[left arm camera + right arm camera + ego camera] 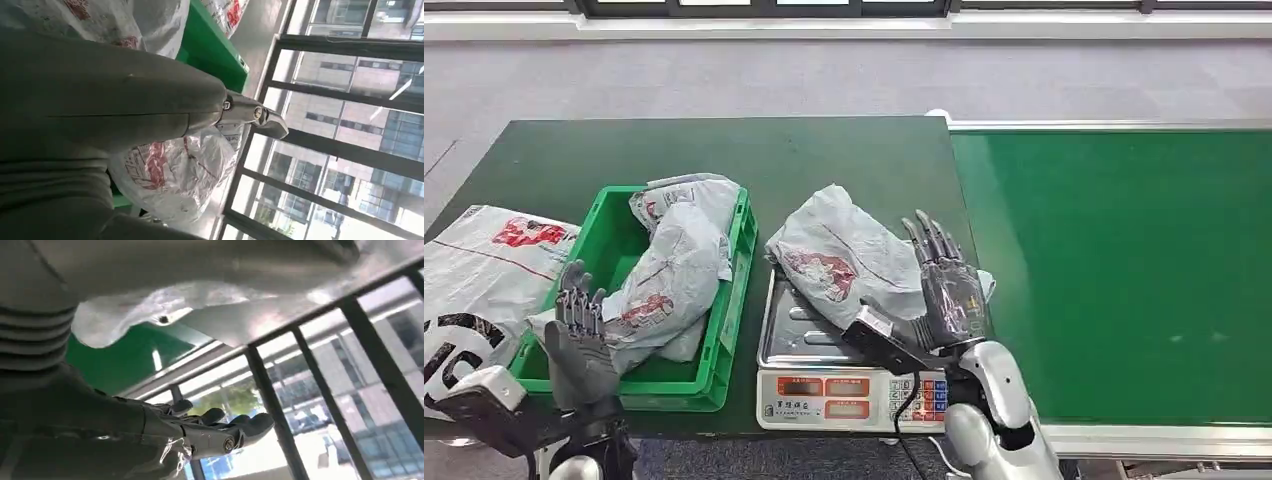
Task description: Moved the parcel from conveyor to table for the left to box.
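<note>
A grey plastic-wrapped parcel [839, 255] lies across the steel platform of a weighing scale [844, 385] at the near edge of the dark green table [824, 150], just beside the conveyor [1114, 270] along the table's right edge. The right hand [946, 285] rests against the parcel's right side, fingers straight and spread, gripping nothing. Left of the scale, a green crate [729, 340] holds two more grey parcels [674, 265] heaped together. The left hand [576, 335] stands at the crate's near left corner, fingers loosely apart and holding nothing. A large white bag [484, 270] lies at the table's left edge.
</note>
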